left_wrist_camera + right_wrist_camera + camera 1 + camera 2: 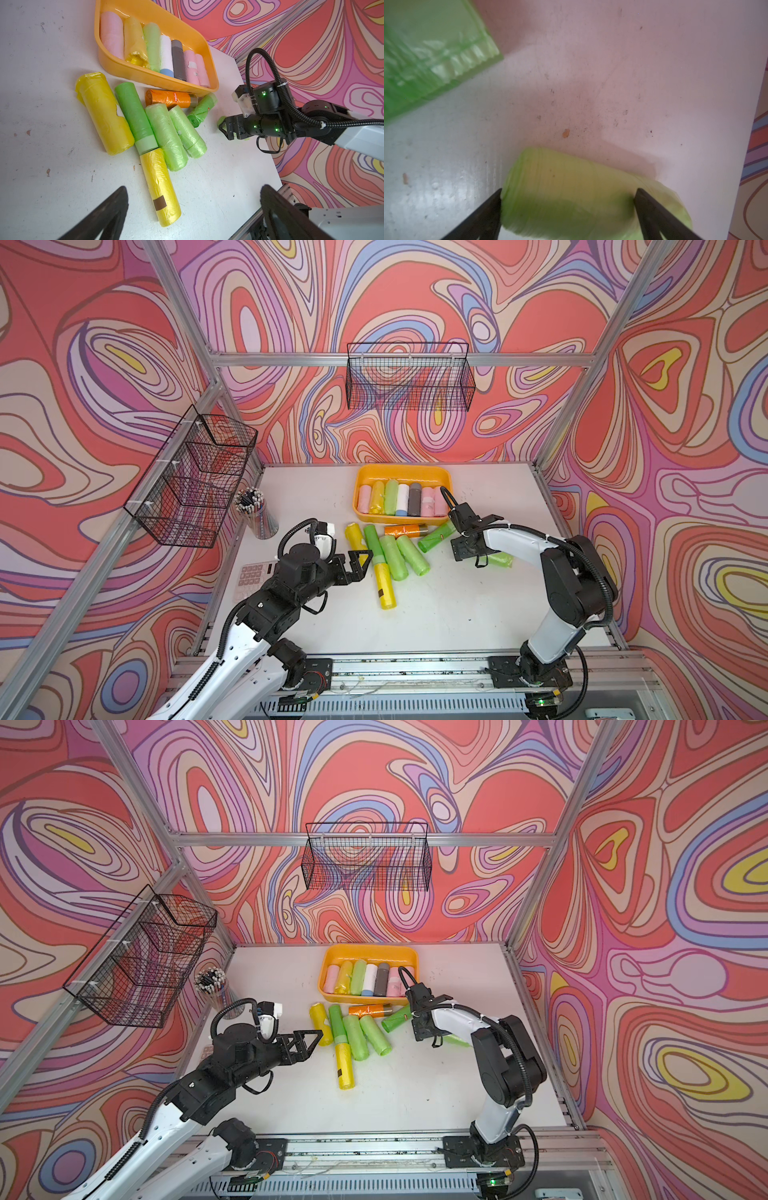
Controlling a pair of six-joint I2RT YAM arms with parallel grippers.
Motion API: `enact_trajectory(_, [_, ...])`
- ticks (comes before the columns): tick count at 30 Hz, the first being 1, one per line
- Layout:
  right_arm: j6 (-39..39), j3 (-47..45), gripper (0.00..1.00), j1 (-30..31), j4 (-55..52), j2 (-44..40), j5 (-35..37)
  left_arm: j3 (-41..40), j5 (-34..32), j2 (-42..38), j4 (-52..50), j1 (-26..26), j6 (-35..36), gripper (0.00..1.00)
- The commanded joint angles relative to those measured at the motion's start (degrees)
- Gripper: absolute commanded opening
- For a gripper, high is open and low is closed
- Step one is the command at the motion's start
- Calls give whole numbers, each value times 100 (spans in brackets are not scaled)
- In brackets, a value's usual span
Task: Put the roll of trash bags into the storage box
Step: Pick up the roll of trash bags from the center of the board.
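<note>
Overhead, a white surface (436,614) carries a shallow orange-yellow box (402,469) at the back, with seven rolls lying side by side inside it. Just in front of the box lies a loose pile (390,556) of rolls, yellow, green and one orange. One pale green roll (577,170) lies apart from the pile, toward the right side of the surface and outside the box. The right gripper (568,191) is lowered over this roll, its jaws spread wide with one on each side. The wrist view is blurred, so I cannot tell whether they touch the plastic. The left gripper (365,560) hovers at the left edge of the pile, beside a yellow roll (355,537), jaws also spread and holding nothing. The step in hand looks like picking up the lone green roll; nothing is lifted yet. Next the right jaws would need to close firmly, since the wrapping looks soft and slick. The roll must then be lifted over the box's near rim. The row inside looks nearly full, so it may have to rest on the other rolls.
</note>
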Motion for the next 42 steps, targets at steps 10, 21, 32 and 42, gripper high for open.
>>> enact_trajectory(10, [-62,126,98,-36,-414,176,-179,48,82,141,60,-22,-56,100])
enact_trajectory(21, [10,102,79,-37,-408,117,-526,70,131,149,98,-22,-74,100])
enact_trajectory(32, [97,-45,55,-40,-317,90,-789,49,142,144,76,-22,-87,100])
enact_trajectory(42, [172,-195,33,-40,-201,-172,-1038,-3,139,209,174,-22,-95,100])
